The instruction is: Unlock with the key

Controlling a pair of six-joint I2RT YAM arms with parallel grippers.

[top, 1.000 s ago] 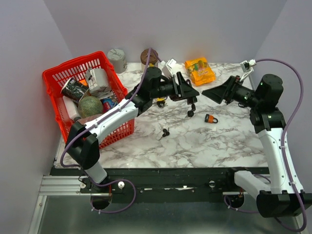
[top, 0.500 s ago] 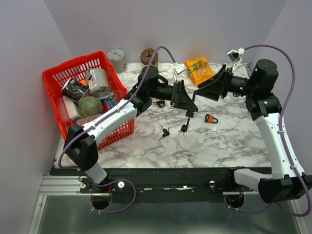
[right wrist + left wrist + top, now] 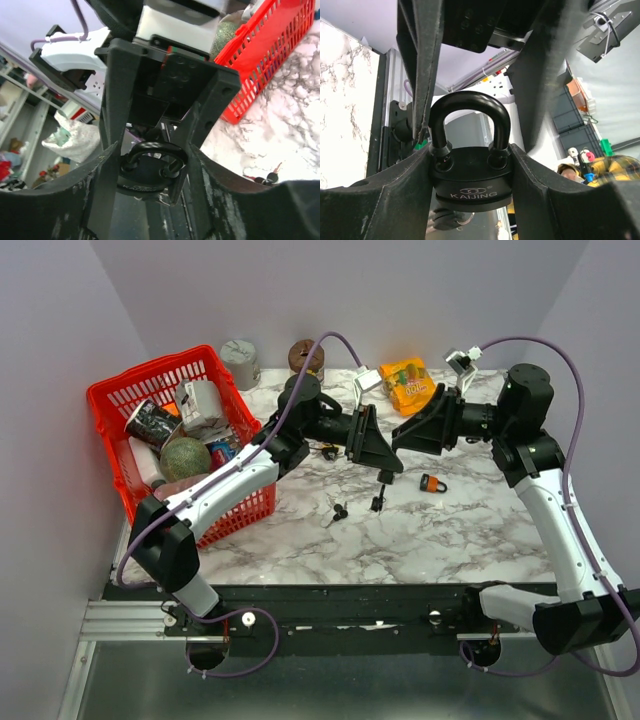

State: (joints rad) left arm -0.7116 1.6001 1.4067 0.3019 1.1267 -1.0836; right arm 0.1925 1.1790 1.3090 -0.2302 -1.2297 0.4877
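My left gripper (image 3: 390, 462) is shut on a black KAIJING padlock (image 3: 471, 182), shackle pointing away from the wrist, held above the table's middle. A key bunch (image 3: 377, 502) hangs below the padlock; its dark head shows under the lock body (image 3: 445, 217). My right gripper (image 3: 400, 436) is open and faces the left one, its fingers (image 3: 422, 60) on either side of the shackle. In the right wrist view the padlock (image 3: 145, 175) sits between my right gripper's (image 3: 150, 160) spread fingers, with the left gripper's fingers (image 3: 117, 90) clamped on it.
An orange padlock (image 3: 432, 483) lies on the marble table (image 3: 450, 540), right of centre. A second key bunch (image 3: 338, 512) lies nearer the front. A red basket (image 3: 110, 405) full of items stands at left. An orange snack bag (image 3: 410, 383) and two cans (image 3: 240, 360) are at the back.
My right gripper has swung left and closed the gap until its fingers flank the padlock. My left gripper has moved a little toward the front, keys still hanging.
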